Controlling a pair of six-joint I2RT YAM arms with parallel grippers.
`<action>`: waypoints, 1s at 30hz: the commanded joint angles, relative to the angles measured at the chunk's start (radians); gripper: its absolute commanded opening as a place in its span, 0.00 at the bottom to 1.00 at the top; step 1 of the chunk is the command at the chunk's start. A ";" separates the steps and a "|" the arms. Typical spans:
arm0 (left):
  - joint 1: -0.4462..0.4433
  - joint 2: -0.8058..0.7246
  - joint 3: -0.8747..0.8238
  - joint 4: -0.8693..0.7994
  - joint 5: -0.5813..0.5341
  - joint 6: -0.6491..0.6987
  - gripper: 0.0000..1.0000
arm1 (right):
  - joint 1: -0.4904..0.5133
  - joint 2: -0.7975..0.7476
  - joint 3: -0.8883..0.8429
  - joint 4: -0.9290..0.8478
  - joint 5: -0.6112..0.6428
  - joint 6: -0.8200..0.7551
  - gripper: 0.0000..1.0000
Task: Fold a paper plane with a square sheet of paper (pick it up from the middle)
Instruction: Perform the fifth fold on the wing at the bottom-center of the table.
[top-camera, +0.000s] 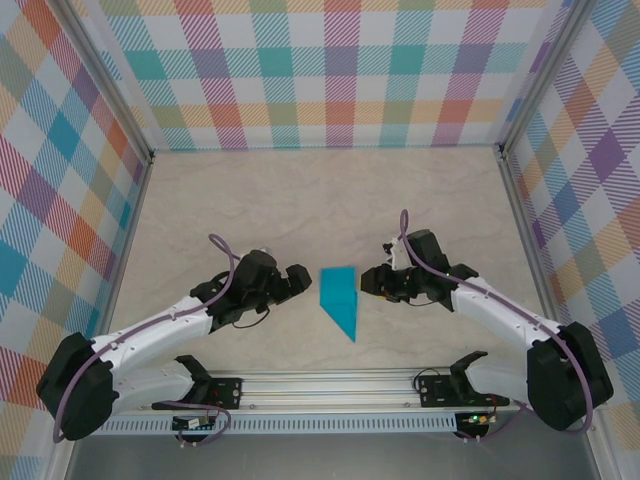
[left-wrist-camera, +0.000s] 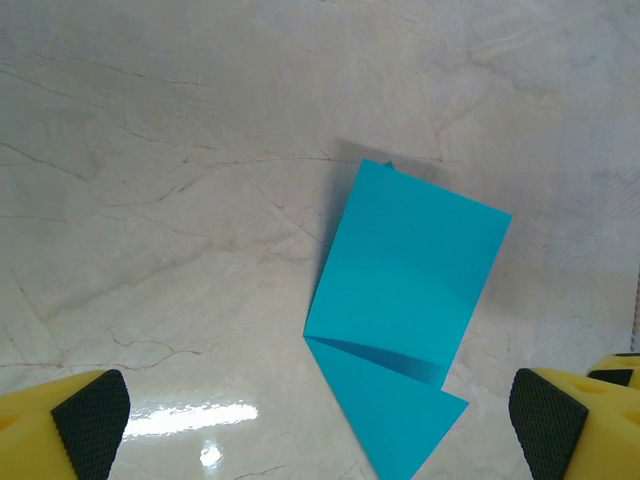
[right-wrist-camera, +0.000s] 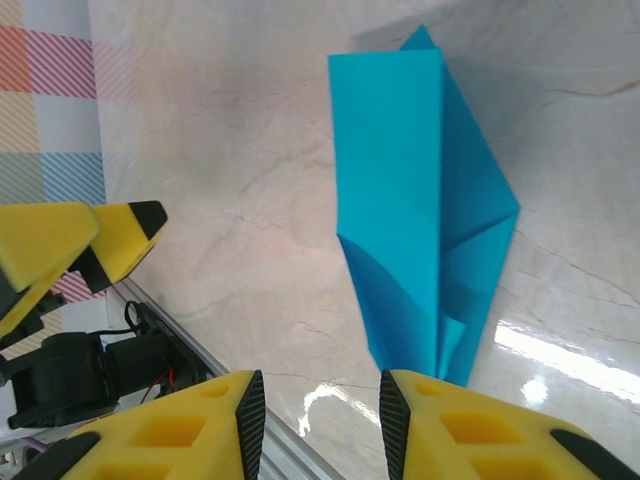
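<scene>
Yellow fingers (left-wrist-camera: 35, 425) with black textured pads (left-wrist-camera: 92, 422) belong to the left pincer (left-wrist-camera: 318, 425). In the left wrist view they stand at the 7 and 5 o'clock corners, spread wide with nothing between them. Beyond them the teal-blue sheet of paper (left-wrist-camera: 410, 280) lies flat on the pale marbled counter (left-wrist-camera: 150, 200), folded into a narrow shape. Its square end is toward 12 o'clock, and a triangular folded part runs off the frame toward 6 o'clock.

In the top external view the sheet rests on the counter between the two pincers, a little toward 6 o'clock from the counter's middle. Its long axis runs roughly from 12 to 6 o'clock. The blunt end is at 12 and the pointed end near 6, leaning slightly toward 5. The left pincer sits at the sheet's 9 o'clock, near it but apart. The right pincer (top-camera: 368, 280) sits at its 3 o'clock, just beside the long edge.

In the right wrist view the right pincer's fingers (right-wrist-camera: 470, 425) stand partly apart, with a bare gap between the pads and nothing gripped. The sheet's point comes down to the upper edge of one finger; whether they touch cannot be told.

An aluminium rail (top-camera: 330, 385) runs along the 6 o'clock edge, and plaid walls (top-camera: 330, 70) enclose the other sides.
</scene>
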 joint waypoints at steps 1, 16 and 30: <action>0.017 -0.030 0.006 -0.078 -0.005 -0.006 1.00 | 0.026 -0.025 -0.014 0.026 0.027 0.037 0.37; 0.024 -0.099 -0.039 -0.103 0.001 -0.011 1.00 | 0.109 0.033 0.034 0.028 0.115 0.029 0.27; 0.035 -0.114 -0.055 -0.110 -0.015 -0.032 1.00 | 0.155 0.059 0.110 -0.043 0.168 0.003 0.19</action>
